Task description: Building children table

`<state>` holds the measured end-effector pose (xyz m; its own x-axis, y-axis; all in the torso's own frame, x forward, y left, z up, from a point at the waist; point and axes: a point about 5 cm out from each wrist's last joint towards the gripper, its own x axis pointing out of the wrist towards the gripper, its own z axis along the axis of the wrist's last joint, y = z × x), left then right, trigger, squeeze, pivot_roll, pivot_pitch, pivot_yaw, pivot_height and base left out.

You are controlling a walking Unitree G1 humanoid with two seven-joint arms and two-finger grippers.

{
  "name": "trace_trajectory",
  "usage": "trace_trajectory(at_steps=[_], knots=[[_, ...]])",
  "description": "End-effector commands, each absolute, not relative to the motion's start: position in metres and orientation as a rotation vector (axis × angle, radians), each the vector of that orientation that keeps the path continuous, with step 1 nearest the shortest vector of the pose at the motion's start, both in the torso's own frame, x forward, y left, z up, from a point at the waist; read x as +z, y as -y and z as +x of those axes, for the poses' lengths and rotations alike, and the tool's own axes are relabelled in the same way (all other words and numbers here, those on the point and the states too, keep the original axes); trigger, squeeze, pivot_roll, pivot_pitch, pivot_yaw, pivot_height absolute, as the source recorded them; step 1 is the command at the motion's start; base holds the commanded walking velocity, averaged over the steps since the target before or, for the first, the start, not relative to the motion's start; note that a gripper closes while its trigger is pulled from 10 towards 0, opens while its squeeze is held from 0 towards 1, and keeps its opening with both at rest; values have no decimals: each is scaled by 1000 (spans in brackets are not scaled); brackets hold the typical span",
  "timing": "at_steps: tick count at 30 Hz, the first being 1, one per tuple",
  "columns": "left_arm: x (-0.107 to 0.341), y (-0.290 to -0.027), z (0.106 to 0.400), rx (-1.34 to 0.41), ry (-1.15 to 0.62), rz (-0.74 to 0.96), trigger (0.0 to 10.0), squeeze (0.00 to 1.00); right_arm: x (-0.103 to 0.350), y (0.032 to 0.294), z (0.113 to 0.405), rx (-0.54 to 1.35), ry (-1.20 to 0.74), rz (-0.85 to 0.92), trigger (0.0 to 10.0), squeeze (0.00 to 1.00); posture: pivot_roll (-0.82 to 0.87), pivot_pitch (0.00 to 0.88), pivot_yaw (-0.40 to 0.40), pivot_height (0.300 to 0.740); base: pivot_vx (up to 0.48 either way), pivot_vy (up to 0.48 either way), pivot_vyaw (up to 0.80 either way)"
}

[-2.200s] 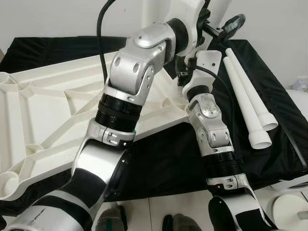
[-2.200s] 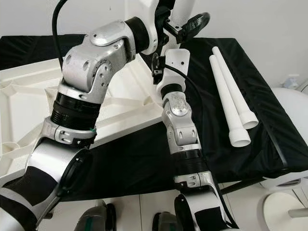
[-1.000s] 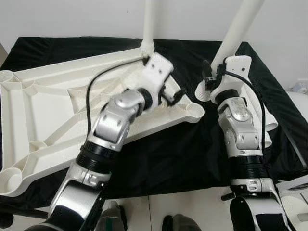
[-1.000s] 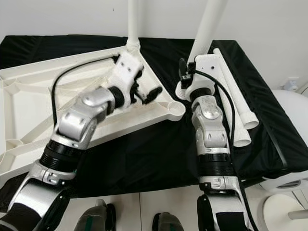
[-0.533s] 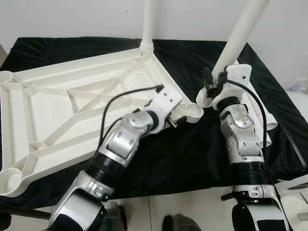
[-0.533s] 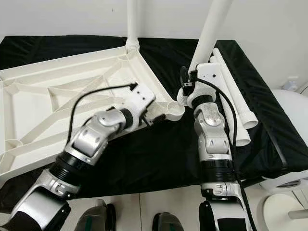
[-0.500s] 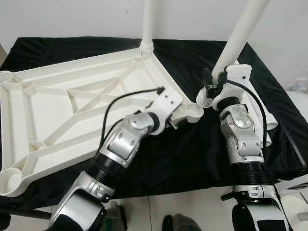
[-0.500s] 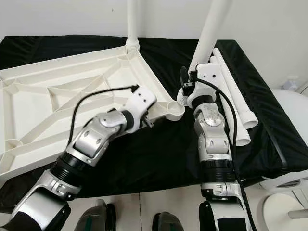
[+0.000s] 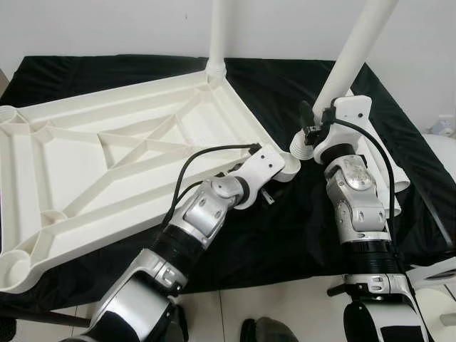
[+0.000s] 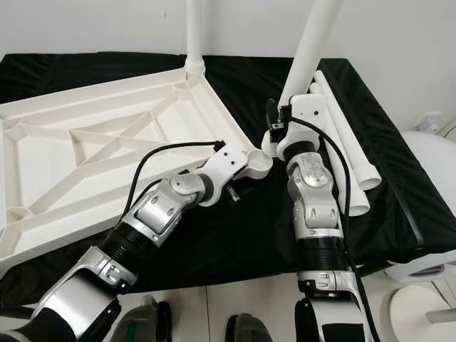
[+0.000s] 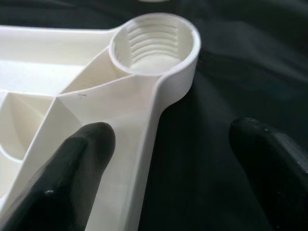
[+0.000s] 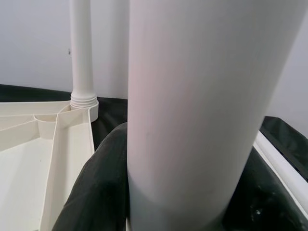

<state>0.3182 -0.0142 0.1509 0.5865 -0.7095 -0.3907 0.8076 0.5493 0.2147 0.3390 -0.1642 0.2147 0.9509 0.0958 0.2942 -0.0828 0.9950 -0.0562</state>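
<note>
- Lying upside down on a black cloth [image 9: 235, 242] is a white plastic tabletop [image 9: 85, 185], its ribbed underside facing up.
- One white leg [image 9: 217, 35] stands upright, already set in the tabletop's far corner socket.
- The near right corner has an empty threaded socket [image 11: 154, 43], ridges visible inside the ring.
- The left gripper [image 11: 168, 163] reaches to that corner with its fingers spread wide: one black finger [image 11: 72, 168] is over the channel inside the tabletop's edge, the other is out over the cloth, and the edge passes between them.
- The right gripper [image 9: 313, 132] is pinched on a second leg [image 9: 349, 64], gripping it low down near its flared end.
- That second leg leans, its top tipped away to the right; its lower end sits just beside the empty socket, on the socket's right side.
- In the right wrist view the held leg [image 12: 202, 106] stands between the two dark fingers, with the standing leg behind it.
- Two more legs [image 10: 345, 153] lie side by side on the cloth to the right of the right arm, flared ends toward the robot.
</note>
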Motion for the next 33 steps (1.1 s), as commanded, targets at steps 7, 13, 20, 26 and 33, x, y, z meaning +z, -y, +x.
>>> trace_trajectory(at_steps=[7, 13, 20, 26, 33], knots=[[153, 13, 327, -804, -244, 383, 4392, 0, 220, 165, 338, 95, 331, -49, 10000, 0, -19, 75, -29, 740, 0, 0, 0], [144, 7, 325, -852, -285, 401, 0, 0, 219, 164, 337, 111, 325, -49, 10000, 0, -21, 70, -27, 740, 0, 0, 0], [135, -1, 323, -873, -312, 455, 3412, 0, 219, 163, 337, 122, 324, -56, 10000, 0, -24, 66, -26, 740, 0, 0, 0], [127, -9, 324, -883, -342, 511, 10000, 0, 220, 162, 337, 141, 325, -63, 10000, 0, -22, 58, -27, 740, 0, 0, 0], [123, -11, 323, -896, -360, 544, 10000, 0, 219, 161, 337, 151, 321, -64, 10000, 0, -24, 52, -29, 740, 0, 0, 0]])
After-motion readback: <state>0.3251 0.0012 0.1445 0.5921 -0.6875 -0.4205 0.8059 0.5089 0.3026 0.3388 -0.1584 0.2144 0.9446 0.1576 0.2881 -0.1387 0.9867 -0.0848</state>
